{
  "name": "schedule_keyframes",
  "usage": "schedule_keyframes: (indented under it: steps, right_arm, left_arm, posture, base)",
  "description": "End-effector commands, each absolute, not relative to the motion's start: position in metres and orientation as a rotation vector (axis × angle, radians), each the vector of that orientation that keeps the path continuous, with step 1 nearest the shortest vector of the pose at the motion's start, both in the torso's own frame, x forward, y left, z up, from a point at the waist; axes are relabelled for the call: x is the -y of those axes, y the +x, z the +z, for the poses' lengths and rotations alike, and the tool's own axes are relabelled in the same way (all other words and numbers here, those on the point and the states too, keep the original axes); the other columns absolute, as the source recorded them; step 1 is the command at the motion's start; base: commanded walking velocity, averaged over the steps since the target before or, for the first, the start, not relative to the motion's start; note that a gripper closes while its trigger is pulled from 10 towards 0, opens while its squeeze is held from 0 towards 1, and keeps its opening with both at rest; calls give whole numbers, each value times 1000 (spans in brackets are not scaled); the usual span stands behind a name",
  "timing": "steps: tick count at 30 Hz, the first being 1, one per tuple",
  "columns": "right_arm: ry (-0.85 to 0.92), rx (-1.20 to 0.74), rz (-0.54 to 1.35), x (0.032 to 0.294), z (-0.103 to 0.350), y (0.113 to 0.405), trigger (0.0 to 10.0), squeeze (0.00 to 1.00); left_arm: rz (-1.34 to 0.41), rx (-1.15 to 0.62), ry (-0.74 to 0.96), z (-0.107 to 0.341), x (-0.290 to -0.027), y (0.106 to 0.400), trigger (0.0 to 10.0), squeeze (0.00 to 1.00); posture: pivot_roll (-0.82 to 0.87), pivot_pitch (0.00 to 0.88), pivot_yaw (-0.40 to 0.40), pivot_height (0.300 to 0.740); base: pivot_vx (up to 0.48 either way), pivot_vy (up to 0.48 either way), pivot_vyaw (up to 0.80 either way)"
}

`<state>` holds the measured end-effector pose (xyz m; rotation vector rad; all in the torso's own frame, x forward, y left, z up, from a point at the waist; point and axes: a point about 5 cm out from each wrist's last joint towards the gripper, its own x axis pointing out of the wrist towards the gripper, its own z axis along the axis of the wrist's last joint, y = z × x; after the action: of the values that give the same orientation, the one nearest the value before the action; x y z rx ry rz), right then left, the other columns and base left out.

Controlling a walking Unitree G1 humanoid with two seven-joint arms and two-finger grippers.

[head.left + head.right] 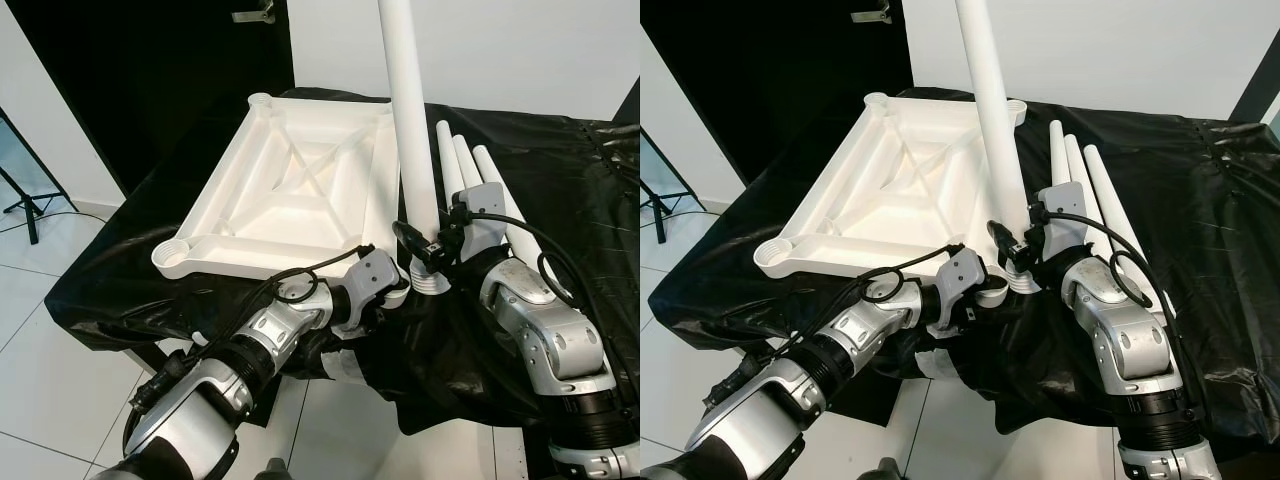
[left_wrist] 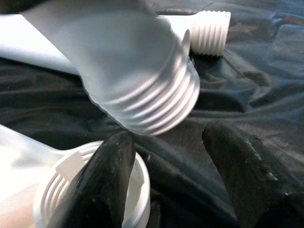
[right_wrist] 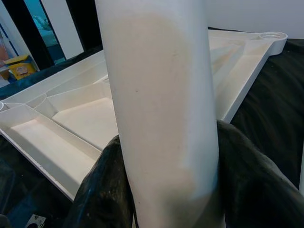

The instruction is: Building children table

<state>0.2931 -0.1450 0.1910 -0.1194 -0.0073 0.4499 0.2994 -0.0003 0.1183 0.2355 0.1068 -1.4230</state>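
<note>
A white plastic tabletop [image 1: 290, 190] lies upside down on a table draped in black sheeting [image 1: 560, 180], its ribbed underside facing up and a round threaded socket at each corner. The right gripper [image 1: 432, 235] is clamped around a long white table leg [image 1: 408, 120] low on its shaft, holding it nearly upright — tilted slightly — with its threaded end [image 2: 147, 102] just to the right of the near right corner socket [image 2: 92, 190] of the tabletop. From the right wrist camera the two black fingers [image 3: 102, 190] press against both sides of the leg, with the tabletop's inner ribs lying behind it. The left gripper [image 1: 385, 290] reaches in at that same corner; its fingers stand apart, one fingertip [image 2: 107, 178] resting on the socket's rim, the other in the air above the black sheeting beside it, and the leg's thread hangs just over them without being seated in the socket. Three more white legs [image 1: 470, 170] lie side by side on the sheeting just to the right of the tabletop, their rounded ends pointing away from the robot.
</note>
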Motion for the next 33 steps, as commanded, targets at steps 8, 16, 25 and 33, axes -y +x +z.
schedule_keyframes:
  steps: [8,16,25,33]
  right_arm:
    - [-124,30,433,148,199,297,10000,0]
    - [-141,73,384,159,215,302,10000,0]
    - [-139,78,361,163,215,299,10000,0]
    - [-138,88,356,164,218,298,10000,0]
  left_arm:
    - [-2063,-251,207,112,-3,253,10000,0]
    - [-2039,-223,221,117,35,254,10000,0]
    - [-1959,-45,57,154,26,261,10000,0]
    - [-1635,-168,355,128,11,289,10000,0]
  posture:
    - [112,0,34,740]
    - [93,0,47,740]
    - [74,0,62,740]
    - [84,0,56,740]
  base:
    - [0,0,0]
    - [0,0,0]
    - [0,0,0]
    - [0,0,0]
